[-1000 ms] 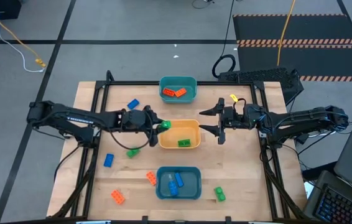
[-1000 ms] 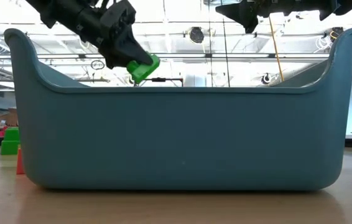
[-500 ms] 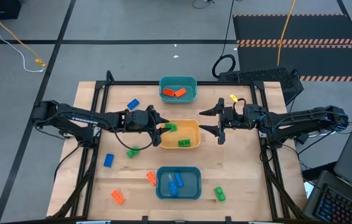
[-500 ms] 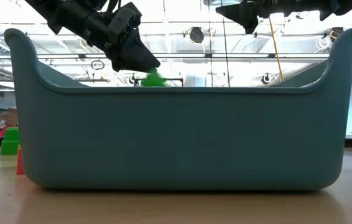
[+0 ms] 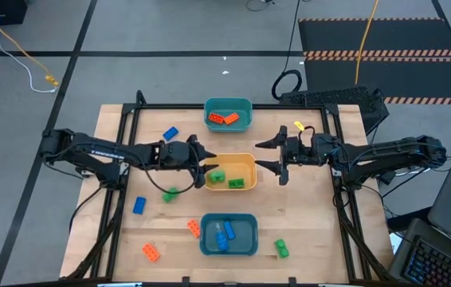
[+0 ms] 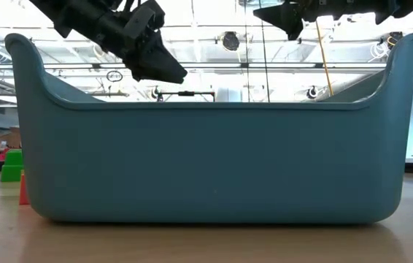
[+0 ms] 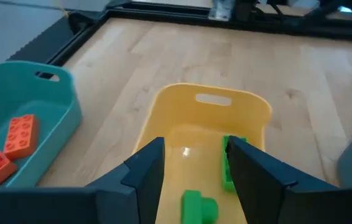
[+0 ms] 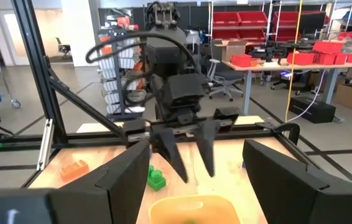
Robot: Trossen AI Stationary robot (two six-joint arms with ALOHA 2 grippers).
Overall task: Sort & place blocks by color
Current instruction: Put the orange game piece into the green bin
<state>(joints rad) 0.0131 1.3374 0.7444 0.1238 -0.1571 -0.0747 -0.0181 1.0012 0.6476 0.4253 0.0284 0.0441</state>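
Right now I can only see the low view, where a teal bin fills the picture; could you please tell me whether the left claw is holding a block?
Observer: No, the left claw is open and empty, at the left end of the yellow bin.
Operator: Thank you. What is inside that bin?
Observer: Two green blocks lie in it, one close to the claw and one nearer the middle.
Operator: Are any green ones outside the bins?
Observer: Yes, two: a loose green block beside the left arm, and another green block just right of the near teal bin.
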